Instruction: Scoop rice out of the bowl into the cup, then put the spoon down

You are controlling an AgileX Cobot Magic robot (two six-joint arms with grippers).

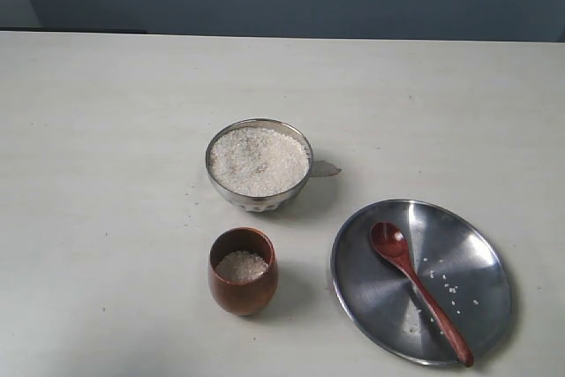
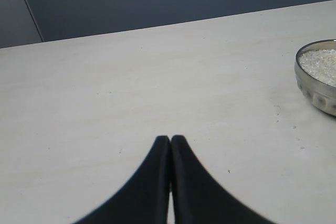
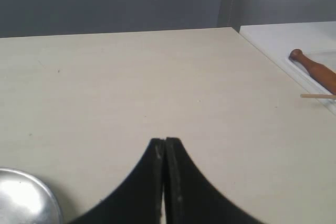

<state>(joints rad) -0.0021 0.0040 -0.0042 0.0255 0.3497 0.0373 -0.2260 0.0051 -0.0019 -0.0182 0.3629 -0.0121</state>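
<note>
The spoon [image 1: 422, 296] lies on the plate [image 1: 481, 243], I judge to catch its stray grains, right of the cup [image 1: 243, 296] holding a little rice [image 1: 241, 267] and the full bowl [image 1: 256, 201], while my left gripper [image 2: 170, 139] and right gripper [image 3: 165, 141] hang pressed together, empty.

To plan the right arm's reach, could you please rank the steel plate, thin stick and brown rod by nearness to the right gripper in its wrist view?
1. Steel plate, on the table beside the right gripper.
2-3. Thin stick and brown rod, on the white surface past the table: too close to call.
</note>
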